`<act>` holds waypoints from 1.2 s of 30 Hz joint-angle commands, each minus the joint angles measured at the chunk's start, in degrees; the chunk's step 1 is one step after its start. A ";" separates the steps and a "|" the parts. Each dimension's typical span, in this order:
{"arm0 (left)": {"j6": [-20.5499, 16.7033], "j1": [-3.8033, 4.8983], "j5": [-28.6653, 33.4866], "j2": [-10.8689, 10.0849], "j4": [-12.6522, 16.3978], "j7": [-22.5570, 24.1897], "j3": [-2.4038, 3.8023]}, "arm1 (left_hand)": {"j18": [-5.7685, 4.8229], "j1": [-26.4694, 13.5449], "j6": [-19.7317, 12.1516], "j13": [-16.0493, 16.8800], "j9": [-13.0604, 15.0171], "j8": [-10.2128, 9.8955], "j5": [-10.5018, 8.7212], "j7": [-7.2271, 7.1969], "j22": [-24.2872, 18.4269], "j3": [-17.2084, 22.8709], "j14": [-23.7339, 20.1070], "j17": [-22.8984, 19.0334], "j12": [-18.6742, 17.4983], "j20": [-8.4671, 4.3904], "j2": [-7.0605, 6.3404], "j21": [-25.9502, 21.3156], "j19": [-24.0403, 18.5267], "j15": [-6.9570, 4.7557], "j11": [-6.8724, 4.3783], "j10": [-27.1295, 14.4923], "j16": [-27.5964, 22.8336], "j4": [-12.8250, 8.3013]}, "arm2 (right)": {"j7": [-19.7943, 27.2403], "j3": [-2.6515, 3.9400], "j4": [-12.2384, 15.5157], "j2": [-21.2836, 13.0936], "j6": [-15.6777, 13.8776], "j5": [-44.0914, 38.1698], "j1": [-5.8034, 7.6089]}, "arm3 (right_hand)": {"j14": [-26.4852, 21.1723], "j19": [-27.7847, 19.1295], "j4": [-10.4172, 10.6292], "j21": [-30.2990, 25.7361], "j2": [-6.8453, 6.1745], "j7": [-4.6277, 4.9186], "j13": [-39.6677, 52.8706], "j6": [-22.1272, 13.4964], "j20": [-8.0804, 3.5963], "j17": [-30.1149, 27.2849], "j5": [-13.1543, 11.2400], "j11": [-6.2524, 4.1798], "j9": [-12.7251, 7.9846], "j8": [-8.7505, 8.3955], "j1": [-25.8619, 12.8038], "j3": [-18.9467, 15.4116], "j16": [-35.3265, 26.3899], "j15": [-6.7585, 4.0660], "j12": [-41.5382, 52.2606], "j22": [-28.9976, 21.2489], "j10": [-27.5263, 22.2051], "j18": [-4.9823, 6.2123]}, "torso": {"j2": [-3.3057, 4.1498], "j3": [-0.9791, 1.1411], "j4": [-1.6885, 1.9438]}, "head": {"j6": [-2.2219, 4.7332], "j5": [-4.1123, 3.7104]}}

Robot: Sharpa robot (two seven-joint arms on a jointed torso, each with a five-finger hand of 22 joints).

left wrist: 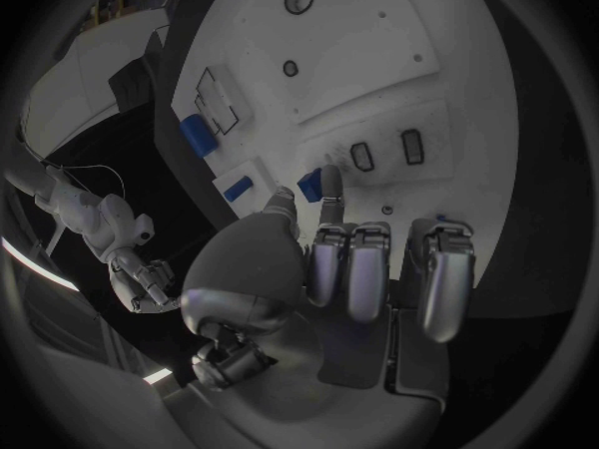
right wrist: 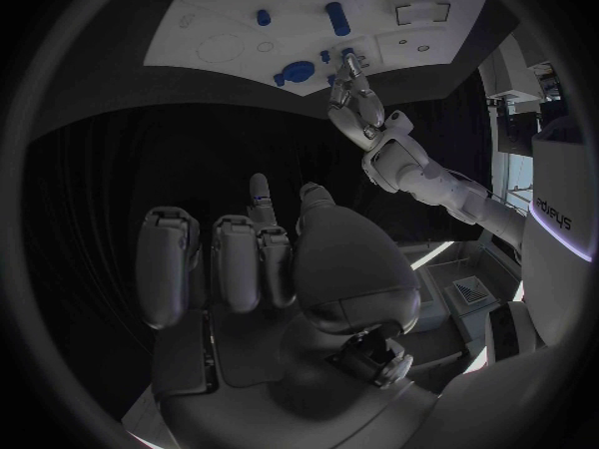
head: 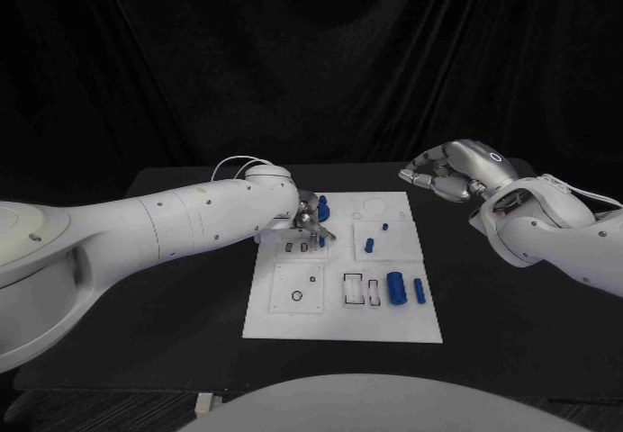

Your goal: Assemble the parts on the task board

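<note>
Task board: the flat white rectangular plate point(head: 344, 306) lies in the middle of my black table point(head: 493, 333), its long side running away from me.
Parts on the board: a thick blue cylinder point(head: 396, 288) and a slimmer blue cylinder point(head: 419, 290) lie side by side near the board's right edge, just beside a black-outlined rectangular slot point(head: 353, 288). A small blue peg point(head: 369, 244) and a still smaller blue piece point(head: 385, 226) sit further up the board. A blue piece point(head: 325, 207) rests at the far left corner.
Left hand: my left hand point(head: 309, 221) is low over the board's far left part, fingers pointing down. In the left wrist view a small blue part point(left wrist: 309, 183) sits right at the tips of my thumb and one extended finger; they are around it, not yet closed on it, the other fingers curled in.
Right hand: my right hand point(head: 448, 173) hovers above the table just past the board's far right corner, well apart from the parts, fingers curled inward with nothing in them.
Table: black, with dark cloth point(head: 311, 81) behind it.
</note>
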 commanded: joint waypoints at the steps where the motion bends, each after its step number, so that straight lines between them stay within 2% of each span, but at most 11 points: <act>1: 0.90 0.09 0.07 0.19 -0.10 -0.25 0.06 | -0.36 0.81 -0.64 15.07 0.22 0.02 0.10 -0.08 15.10 0.26 5.95 15.09 0.20 -0.37 0.20 0.17 5.84 -0.23 -0.41 5.87 0.15 -0.41 | -0.87 0.06 0.00 -0.02 0.32 -0.37 -0.11 | 3.57 3.06 -0.08 -0.18 -0.02 -0.03 15.05 -0.42 0.30 0.34 0.15 0.44 -0.07 -0.23 0.63 -0.28 0.09 0.34 0.20 12.11 6.00 0.46 | -0.01 -0.01 -0.01 | 0.01 0.02; 5: 0.86 0.09 0.07 0.27 -0.23 -0.17 0.06 | -0.36 2.12 -1.10 15.07 0.88 -0.17 1.33 -0.11 15.10 1.55 5.95 15.09 0.20 -0.38 0.44 0.17 5.84 -0.22 -0.42 5.87 0.15 -1.52 | -0.86 0.06 0.01 -0.04 0.39 -0.37 -0.12 | 3.57 3.06 -0.08 -0.18 -0.02 -0.03 15.05 -0.42 0.30 0.34 0.15 0.44 -0.07 -0.23 0.63 -0.28 0.09 0.34 0.20 12.11 6.00 0.46 | -0.01 0.00 -0.01 | 0.01 0.13; 6: 0.84 0.09 0.07 0.30 -0.28 -0.12 0.06 | -0.36 2.39 -1.19 15.07 1.00 -0.22 2.10 -0.12 15.10 1.86 5.95 15.09 0.20 -0.38 0.43 0.17 5.84 -0.24 -0.43 5.87 0.15 -1.78 | -0.87 0.06 0.00 -0.05 0.43 -0.37 -0.12 | 3.57 3.06 -0.08 -0.18 -0.02 -0.03 15.05 -0.42 0.30 0.34 0.15 0.44 -0.07 -0.23 0.63 -0.28 0.09 0.34 0.20 12.11 6.00 0.46 | -0.01 0.00 -0.02 | 0.01 0.19; 7: 0.81 0.09 0.07 0.32 -0.31 -0.04 0.06 | -0.36 2.77 -1.40 15.07 1.31 -0.42 4.20 -0.11 15.10 2.66 5.95 15.09 0.20 -0.40 0.34 0.17 5.84 -0.24 -0.45 5.87 0.15 -2.25 | -0.88 0.06 0.00 -0.06 0.46 -0.37 -0.12 | 3.56 3.05 -0.08 -0.20 0.01 -0.03 15.05 -0.40 0.30 0.31 0.16 0.44 -0.07 -0.23 0.65 -0.28 0.08 0.34 0.20 12.10 6.00 0.47 | -0.01 0.00 -0.01 | 0.01 0.20; 9: 0.42 0.09 0.07 0.35 -0.32 0.36 0.06 | -0.36 3.02 -1.54 15.07 1.44 -0.58 5.44 -0.14 15.10 3.19 5.95 15.09 0.20 -0.40 0.29 0.17 5.84 -0.26 -0.45 5.87 0.15 -2.53 | -0.93 0.06 0.02 -0.08 0.54 -0.37 -0.13 | 3.56 3.05 -0.08 -0.18 0.02 -0.03 15.05 -0.39 0.30 0.29 0.16 0.44 -0.07 -0.23 0.65 -0.28 0.07 0.34 0.20 12.11 6.00 0.46 | 0.00 0.00 0.01 | 0.01 0.21; 13: -0.22 0.09 0.07 0.36 -0.37 1.13 0.06 | -0.36 4.48 -2.04 15.07 1.77 -1.27 9.67 -0.24 15.10 5.75 5.95 15.09 0.20 -0.46 -0.20 0.17 5.84 -0.32 -0.54 5.87 0.15 -3.93 | -0.98 0.06 0.03 -0.10 0.70 -0.37 -0.17 | 3.55 3.03 -0.07 -0.24 0.04 -0.03 15.05 -0.39 0.30 0.26 0.16 0.44 -0.07 -0.23 0.65 -0.28 0.06 0.34 0.20 12.09 6.00 0.48 | -0.02 0.00 0.00 | 0.01 0.30; 18: -0.32 0.09 0.07 0.22 -0.31 1.68 0.06 | -0.36 5.62 -2.33 15.07 1.88 -1.91 12.67 -0.28 15.10 8.41 5.95 15.09 0.20 -0.49 -1.01 0.17 5.84 -0.34 -0.57 5.87 0.15 -5.17 | -0.99 0.06 -0.02 -0.06 0.92 -0.37 -0.40 | 3.54 3.02 -0.04 -0.29 0.13 -0.02 15.05 -0.35 0.30 0.21 0.10 0.45 -0.06 -0.23 0.64 -0.28 0.04 0.34 0.20 12.07 6.00 0.49 | -0.01 -0.01 -0.01 | 0.01 0.29; 24: 0.02 0.09 0.07 0.03 -0.32 1.77 0.06 | -0.36 6.54 -2.44 15.07 1.92 -2.66 14.13 -0.27 15.10 12.64 5.95 15.09 0.20 -0.53 -2.34 0.17 5.84 -0.37 -0.60 5.87 0.15 -6.89 | -0.96 0.06 -0.21 0.00 1.19 -0.18 -0.83 | 3.51 2.96 -0.01 -0.44 0.32 -0.01 15.05 -0.27 0.30 0.04 -0.02 0.47 -0.05 -0.21 0.63 -0.27 -0.04 0.34 0.20 12.02 6.00 0.53 | -0.02 0.00 0.00 | 0.01 0.35; 32: 0.57 0.09 0.07 -0.84 0.15 1.72 0.06 | -0.36 5.43 -2.24 15.07 2.21 -3.35 15.34 -0.15 15.10 19.28 5.95 15.09 0.20 -0.48 -4.56 0.17 5.84 -0.29 -0.53 5.87 0.15 -8.64 | -1.03 0.06 -0.11 -0.19 1.36 -0.09 -1.09 | 3.51 2.96 -0.01 -0.44 0.32 -0.01 15.05 -0.27 0.30 0.04 -0.02 0.47 -0.05 -0.21 0.63 -0.27 -0.04 0.34 0.20 12.02 6.00 0.53 | -0.03 0.00 -0.01 | 0.01 0.20; 35: 0.04 0.09 0.07 -1.44 0.60 2.16 0.06 | -0.36 5.12 -2.18 15.07 2.43 -3.44 16.37 -0.13 15.10 21.45 5.95 15.09 0.20 -0.48 -5.28 0.17 5.84 -0.31 -0.52 5.87 0.15 -9.41 | -1.06 0.06 -0.04 -0.31 1.38 -0.08 -1.11 | 3.48 2.93 0.00 -0.52 0.48 0.01 15.05 -0.21 0.30 -0.06 -0.10 0.49 -0.05 -0.20 0.63 -0.26 -0.09 0.35 0.20 12.00 6.00 0.55 | -0.02 0.01 0.00 | 0.01 0.31; 36: -0.29 0.09 0.07 -1.67 0.81 2.46 0.06 | -0.36 5.13 -2.10 15.07 2.65 -3.43 17.25 -0.14 15.10 23.15 5.95 15.09 0.20 -0.49 -5.80 0.17 5.84 -0.34 -0.55 5.87 0.15 -10.17 | -1.07 0.06 -0.04 -0.33 1.39 -0.07 -1.12 | 3.48 2.93 0.00 -0.52 0.48 0.01 15.05 -0.21 0.30 -0.06 -0.10 0.49 -0.05 -0.20 0.63 -0.26 -0.09 0.35 0.20 12.00 6.00 0.55 | -0.01 0.00 -0.01 | 0.01 0.37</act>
